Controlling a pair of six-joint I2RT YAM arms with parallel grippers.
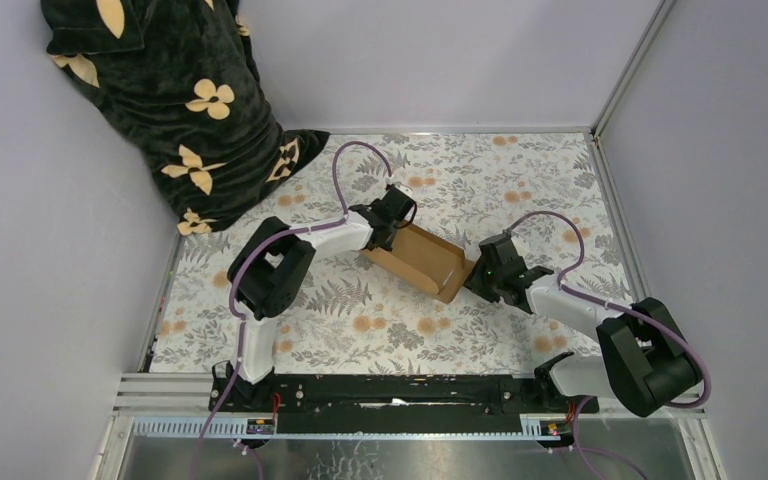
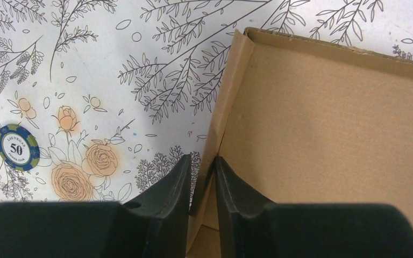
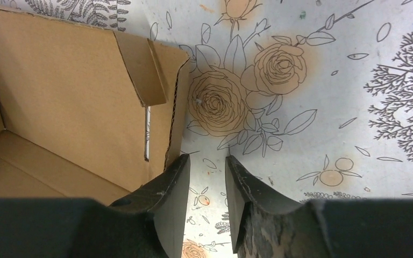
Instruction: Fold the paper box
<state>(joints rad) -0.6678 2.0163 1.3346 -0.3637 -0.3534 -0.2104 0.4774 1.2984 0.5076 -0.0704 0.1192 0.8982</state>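
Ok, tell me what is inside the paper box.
Only bare brown cardboard shows inside the paper box: floor, walls and a folded corner flap. The left pincer pinches its side wall, and that pincer's body covers the floor nearest it.

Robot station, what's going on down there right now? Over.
Left claw pinching paper box wall. Right claw open, beside box corner. Poker chip nearby, not blocking.

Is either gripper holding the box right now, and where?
The left gripper pinches the paper box by its upright side wall. The right gripper holds nothing, open beside a box corner.
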